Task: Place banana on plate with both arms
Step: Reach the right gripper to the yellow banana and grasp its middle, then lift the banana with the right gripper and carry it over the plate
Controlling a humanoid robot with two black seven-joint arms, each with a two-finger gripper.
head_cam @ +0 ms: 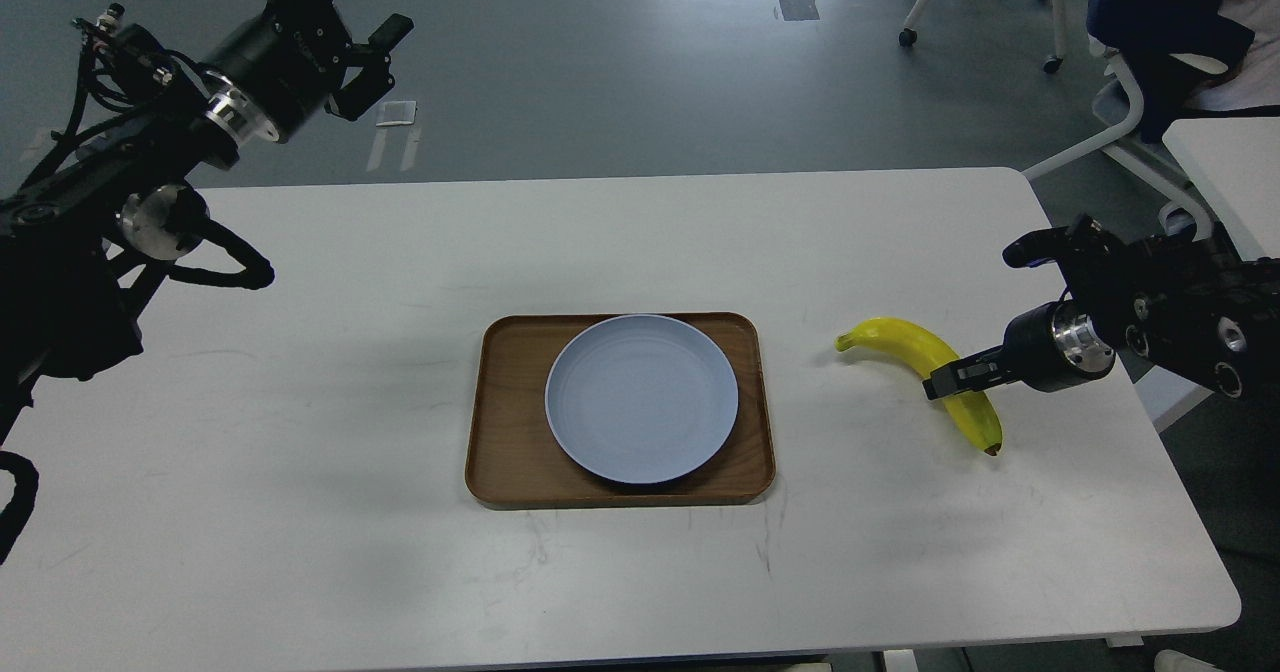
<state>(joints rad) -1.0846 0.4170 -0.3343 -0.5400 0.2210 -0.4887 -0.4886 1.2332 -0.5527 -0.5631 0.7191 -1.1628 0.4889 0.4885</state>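
Observation:
The yellow banana lies on the white table to the right of the plate, with its stem toward the plate and its dark tip toward the front right. My right gripper reaches in from the right and sits across the banana's middle, shut on it. The pale blue-grey plate is empty and rests on a brown wooden tray at the table's centre. My left gripper is raised above the table's far left corner, open and empty, far from the plate.
Beyond the table's far right corner stand office chairs and a second white table. The table's right edge is close behind my right arm. Grey floor lies beyond the far edge.

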